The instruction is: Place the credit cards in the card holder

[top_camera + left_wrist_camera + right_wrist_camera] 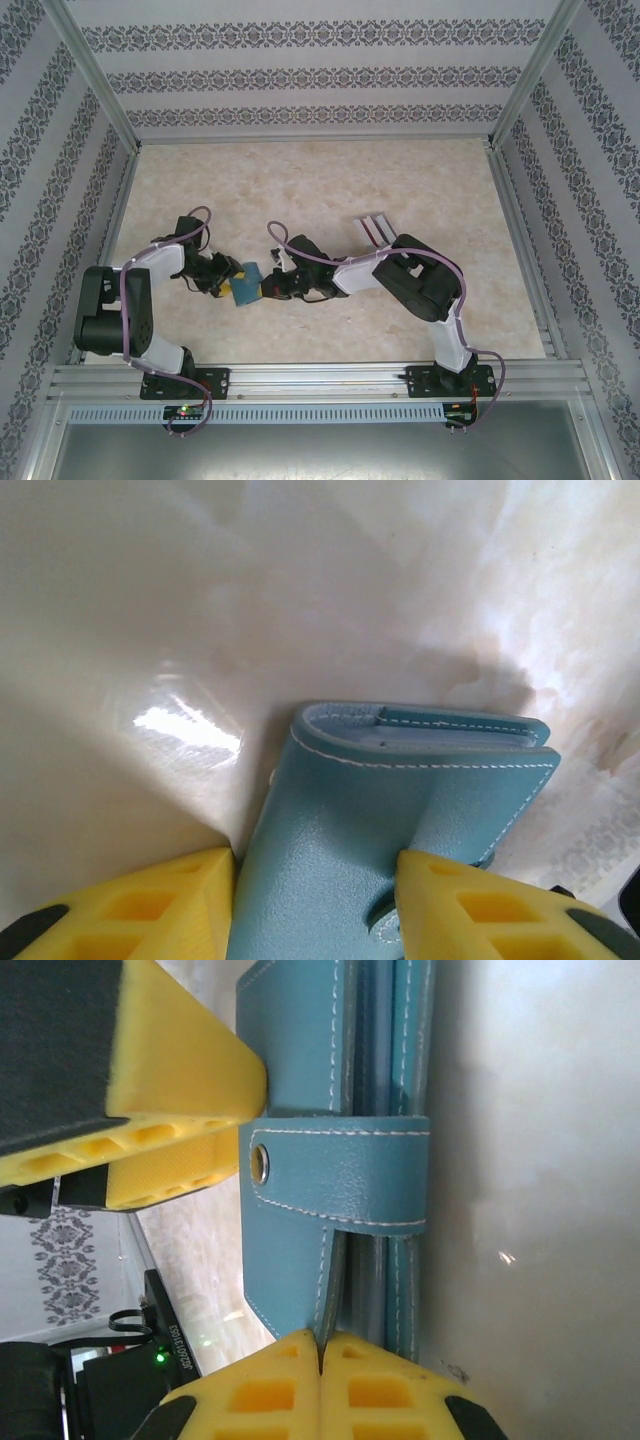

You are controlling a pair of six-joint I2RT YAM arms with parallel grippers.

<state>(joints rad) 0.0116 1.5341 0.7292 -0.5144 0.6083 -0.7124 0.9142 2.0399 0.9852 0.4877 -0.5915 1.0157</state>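
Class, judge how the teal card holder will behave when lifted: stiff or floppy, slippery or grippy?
The card holder probably bends: it folds softly around its spine. Its grained surface likely resists slipping. Its layers gape, so it may splay open unless pinched.

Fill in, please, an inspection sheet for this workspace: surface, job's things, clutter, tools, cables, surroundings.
Surface: beige marbled table, glossy, with some glare.
Job's things: teal card holder, folded, its strap across the edge, between the two arms; credit cards not recognisable.
Clutter: two pale strips beyond the right arm, too small to identify.
Grippers: left tool closing on the card holder; right tool touches the holder's lower edge, grip unclear.
Cables: purple cables loop along both arms.
Surroundings: patterned walls, aluminium frame.
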